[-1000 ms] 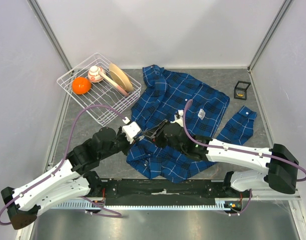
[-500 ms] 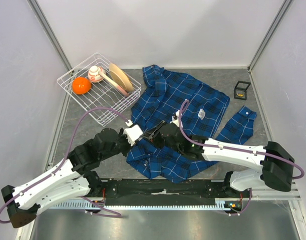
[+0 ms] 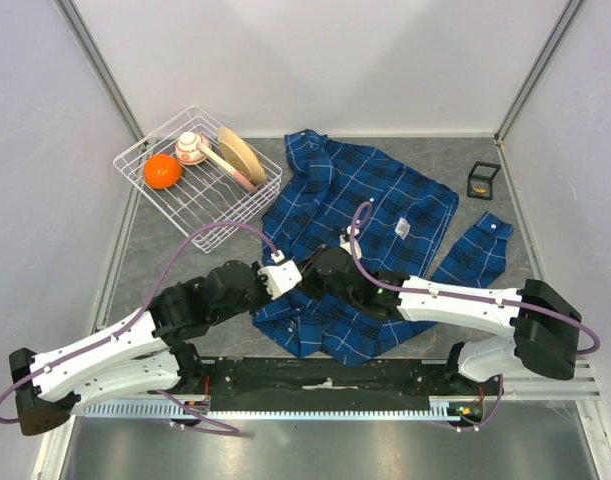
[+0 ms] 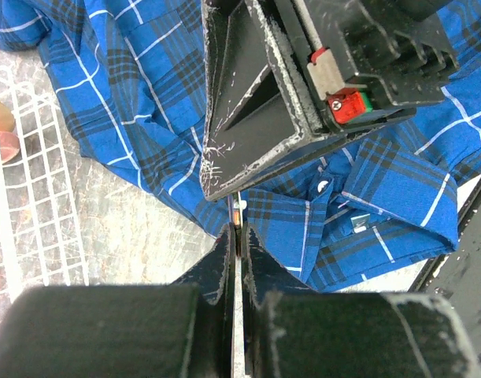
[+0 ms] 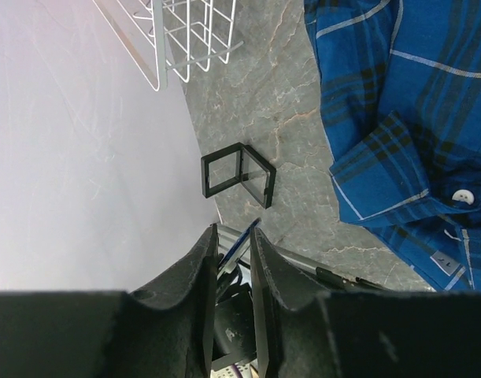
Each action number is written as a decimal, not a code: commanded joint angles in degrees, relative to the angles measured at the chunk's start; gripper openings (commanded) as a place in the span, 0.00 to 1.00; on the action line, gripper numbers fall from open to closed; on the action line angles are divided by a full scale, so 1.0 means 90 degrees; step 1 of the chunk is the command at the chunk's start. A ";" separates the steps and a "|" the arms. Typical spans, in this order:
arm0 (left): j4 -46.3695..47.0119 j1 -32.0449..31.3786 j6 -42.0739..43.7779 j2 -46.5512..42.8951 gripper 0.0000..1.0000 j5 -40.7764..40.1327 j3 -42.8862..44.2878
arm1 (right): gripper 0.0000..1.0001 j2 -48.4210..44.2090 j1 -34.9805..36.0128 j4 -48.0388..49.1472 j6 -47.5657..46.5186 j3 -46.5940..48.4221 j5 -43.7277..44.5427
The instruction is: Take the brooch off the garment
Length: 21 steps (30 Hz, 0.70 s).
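The garment [image 3: 385, 200] is a blue plaid shirt spread over the middle of the table, and it also shows in the left wrist view [image 4: 358, 197] and the right wrist view [image 5: 397, 94]. My left gripper [image 3: 295, 274] meets my right gripper [image 3: 311, 272] over the shirt's near left edge. In the left wrist view my left gripper [image 4: 236, 228] is shut on a small orange and white piece, the brooch [image 4: 238, 211], above the shirt's hem. My right gripper [image 4: 216, 186] points at it from close by. In the right wrist view my right gripper [image 5: 234, 233] is nearly shut, with a thin blue stiff strip between the tips.
A white wire basket [image 3: 200, 215] at the back left holds an orange [image 3: 162, 171], a cup and plates [image 3: 240, 155]. A small black box [image 3: 482, 180] sits at the back right. A black frame box [image 5: 236, 173] stands on the grey table by the wall.
My left gripper has turned a little, next to the right gripper above the shirt's edge. The right gripper has come down slightly. The shirt has hardly moved.
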 commanded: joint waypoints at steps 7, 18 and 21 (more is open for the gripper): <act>0.0279 -0.0273 0.0532 0.0332 0.02 -0.0230 0.0414 | 0.29 0.0106 0.0112 0.0853 0.0404 0.0053 -0.0499; 0.0347 -0.0342 0.0289 0.0294 0.02 -0.0464 0.0394 | 0.00 0.0145 0.0122 0.1291 0.0464 -0.0211 -0.0431; 0.0231 -0.0342 -0.0188 0.0226 0.15 -0.0611 0.0453 | 0.00 0.0165 0.0122 0.1720 0.0308 -0.0386 -0.0421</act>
